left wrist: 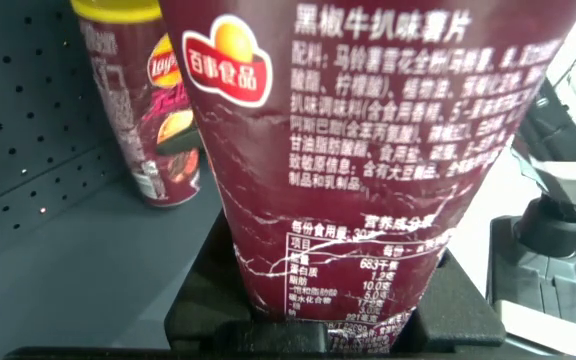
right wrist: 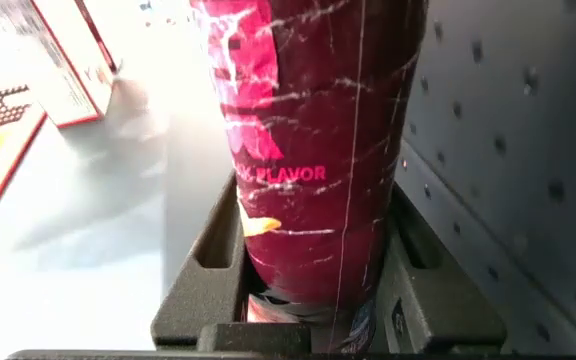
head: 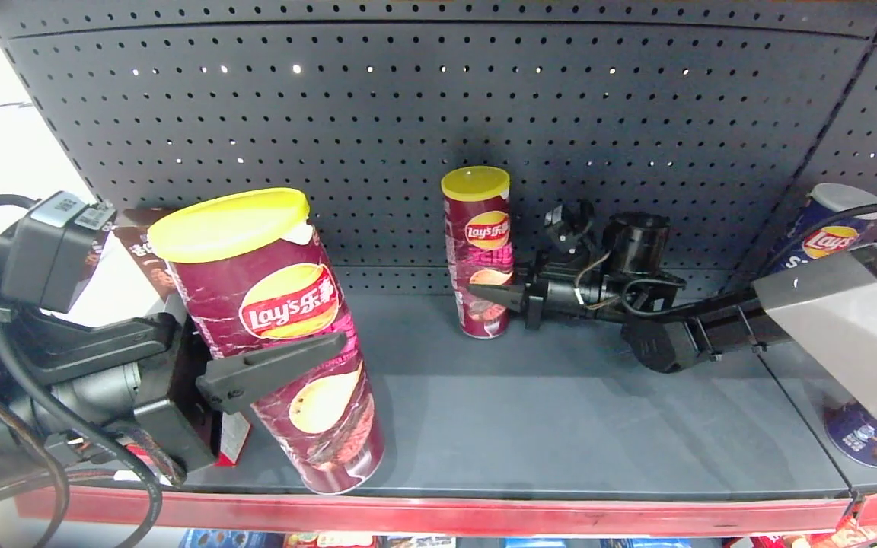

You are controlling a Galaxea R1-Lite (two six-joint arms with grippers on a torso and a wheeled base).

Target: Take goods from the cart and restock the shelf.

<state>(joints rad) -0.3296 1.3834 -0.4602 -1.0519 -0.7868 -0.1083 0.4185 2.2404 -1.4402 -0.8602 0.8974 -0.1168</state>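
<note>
Head above shelf [head: 560, 426], wrists close-up

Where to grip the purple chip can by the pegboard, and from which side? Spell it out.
Probably best: grip the rear purple chip can across its round wall, below the middle, coming in level from the right, as the right pincer has it. It stands upright close to the pegboard, so the rear is blocked.

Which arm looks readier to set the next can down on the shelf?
Left, probably. The left tool holds a tilted can at the front of the shelf, bare board beside it. The right tool is closed around the upright can already standing at the back, and is still moving it.
</note>
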